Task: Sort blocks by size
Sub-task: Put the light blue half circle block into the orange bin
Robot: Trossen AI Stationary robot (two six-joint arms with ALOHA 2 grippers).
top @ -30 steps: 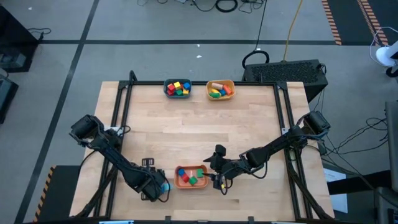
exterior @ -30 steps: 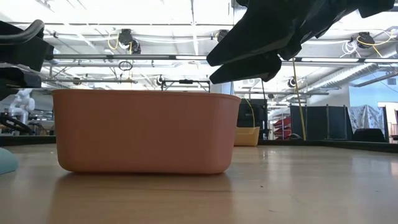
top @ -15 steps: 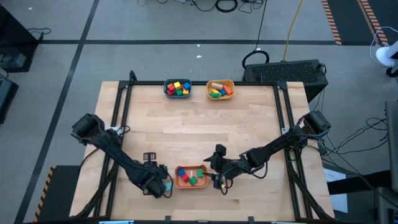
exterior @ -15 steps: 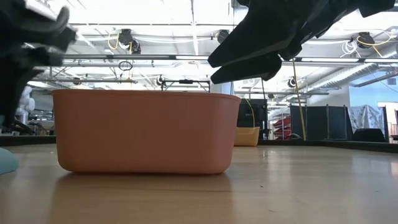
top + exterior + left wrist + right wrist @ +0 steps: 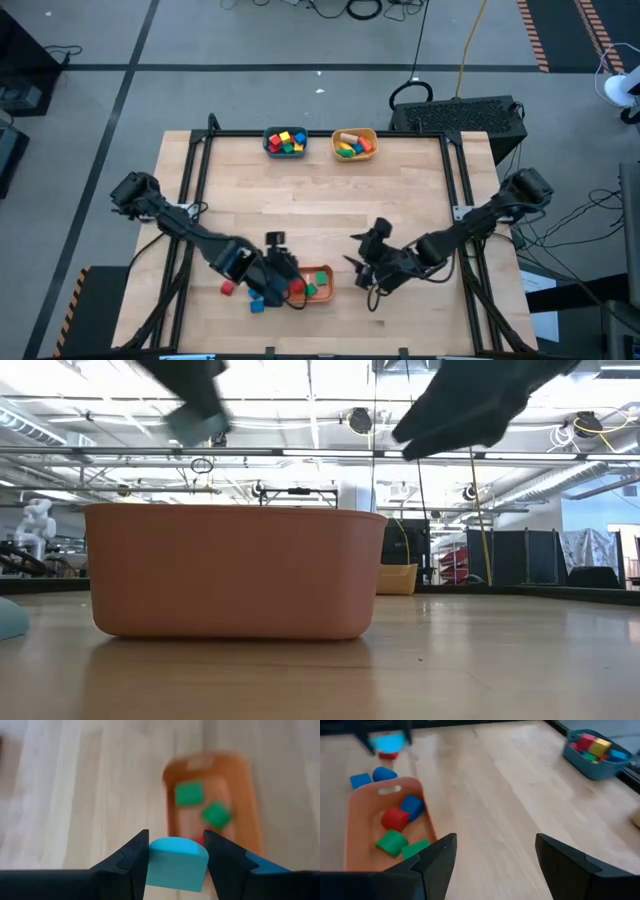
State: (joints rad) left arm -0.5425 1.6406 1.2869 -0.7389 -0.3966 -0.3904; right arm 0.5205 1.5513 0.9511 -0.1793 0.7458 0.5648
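Observation:
My left gripper (image 5: 288, 289) hangs over the left end of the orange bowl (image 5: 324, 272), shut on a light blue block (image 5: 177, 862) with one rounded side. The low view shows that block (image 5: 196, 426) well above the bowl's rim (image 5: 235, 510). Inside the bowl lie green blocks (image 5: 189, 793), a red block (image 5: 395, 818) and a blue block (image 5: 412, 805). On the table left of the bowl rest a red block (image 5: 228, 288) and two blue blocks (image 5: 256, 303). My right gripper (image 5: 492, 855) stands open and empty to the right of the bowl. My left gripper pinches the light blue block between its two fingers, one finger (image 5: 131, 862) on each flat side (image 5: 154, 865), with the rounded side facing away from the wrist. The fingers slant down from the table's left. The block is lifted clear, above the bowl.
A blue bowl (image 5: 285, 142) and a yellow bowl (image 5: 354, 144), both holding blocks, stand at the table's far edge. A black frame runs along the table's left and right sides. Bare wood lies between the far bowls and the orange bowl.
My left gripper has risen from the table left of the orange bowl and swung toward the right, to above the bowl's left end. It carries the light blue block, lifted clear. My right gripper has drawn back from the bowl toward the table's right edge and tipped up.

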